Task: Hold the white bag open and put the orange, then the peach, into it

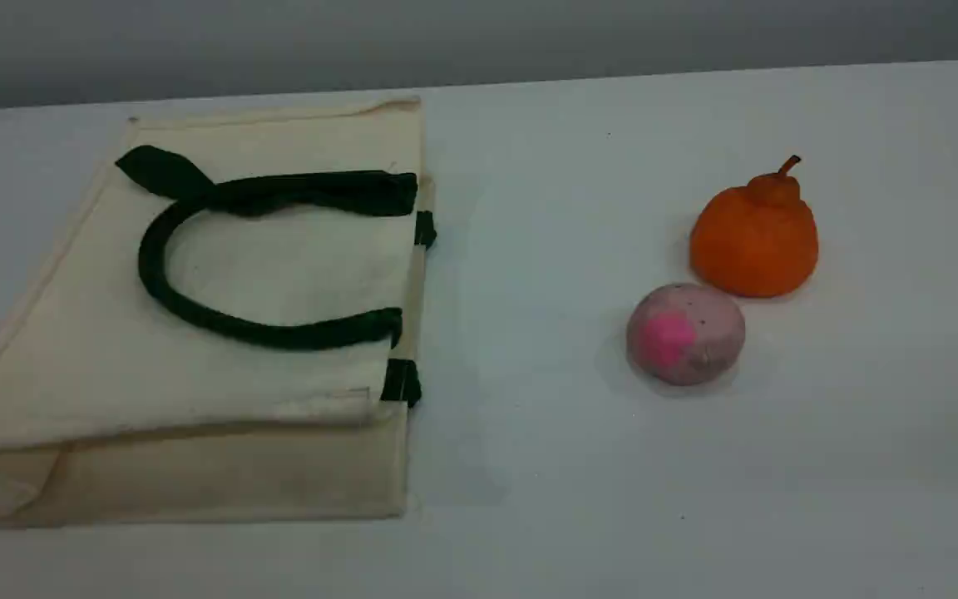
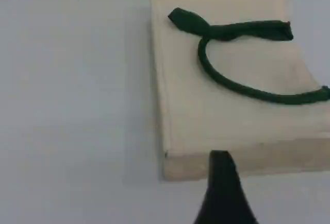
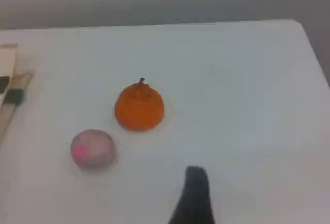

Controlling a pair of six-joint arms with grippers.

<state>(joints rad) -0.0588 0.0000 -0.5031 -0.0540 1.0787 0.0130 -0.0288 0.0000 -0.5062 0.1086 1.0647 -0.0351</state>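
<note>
Bag (image 1: 221,349) lies flat at table's left, mouth toward orange (image 1: 753,237) and peach (image 1: 685,333) (near each other, right); nothing bagged. Both grippers' (image 2: 223,193) (image 3: 193,195) fingers wide, empty.

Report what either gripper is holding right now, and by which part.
Nothing is held. The left gripper hovers short of the flat white bag; the right gripper hangs over bare table near the orange and peach.
</note>
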